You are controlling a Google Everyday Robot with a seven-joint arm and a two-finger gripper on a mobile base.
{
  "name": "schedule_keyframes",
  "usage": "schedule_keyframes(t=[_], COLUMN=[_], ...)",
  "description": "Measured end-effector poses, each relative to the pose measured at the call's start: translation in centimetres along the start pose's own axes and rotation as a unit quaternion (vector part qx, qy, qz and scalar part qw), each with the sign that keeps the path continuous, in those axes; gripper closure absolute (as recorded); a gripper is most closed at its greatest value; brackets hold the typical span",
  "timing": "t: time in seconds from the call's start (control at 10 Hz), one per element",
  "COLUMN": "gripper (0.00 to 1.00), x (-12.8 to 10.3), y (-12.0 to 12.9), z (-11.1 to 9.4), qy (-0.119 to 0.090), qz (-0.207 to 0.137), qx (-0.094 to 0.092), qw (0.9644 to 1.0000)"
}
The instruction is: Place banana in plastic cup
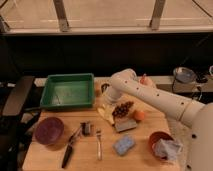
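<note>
The banana (105, 114) is small and pale yellow. It lies on the wooden table (140, 155) just left of a dark grape bunch (123, 108). My gripper (107, 101) hangs from the white arm (150, 95) and points down right above the banana's far end. The shiny metal cup (104, 88) stands just behind the gripper, partly covered by the wrist. The light blue plastic cup is not visible; the arm covers the table's back middle.
A green tray (67, 91) sits at the back left. A round orange fruit (139, 115), a grey block (125, 125), a blue sponge (123, 145), a fork (98, 145), a black-handled tool (70, 149), a maroon bowl (49, 131) and a red bowl with cloth (162, 145) lie around.
</note>
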Motion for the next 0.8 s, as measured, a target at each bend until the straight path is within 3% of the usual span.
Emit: schedule_keyframes(t=[0.2,0.5,0.8], gripper=[0.25,0.28,0.54], x=[0.5,1.2,1.4], y=[0.1,0.7,1.2], z=[2.7,4.8,5.2], qy=[0.002,-0.001,-0.006], qz=[0.025,0.054,0.064], qx=[-0.022,-0.047,-0.057], qw=[0.9994,0.9974,0.9963])
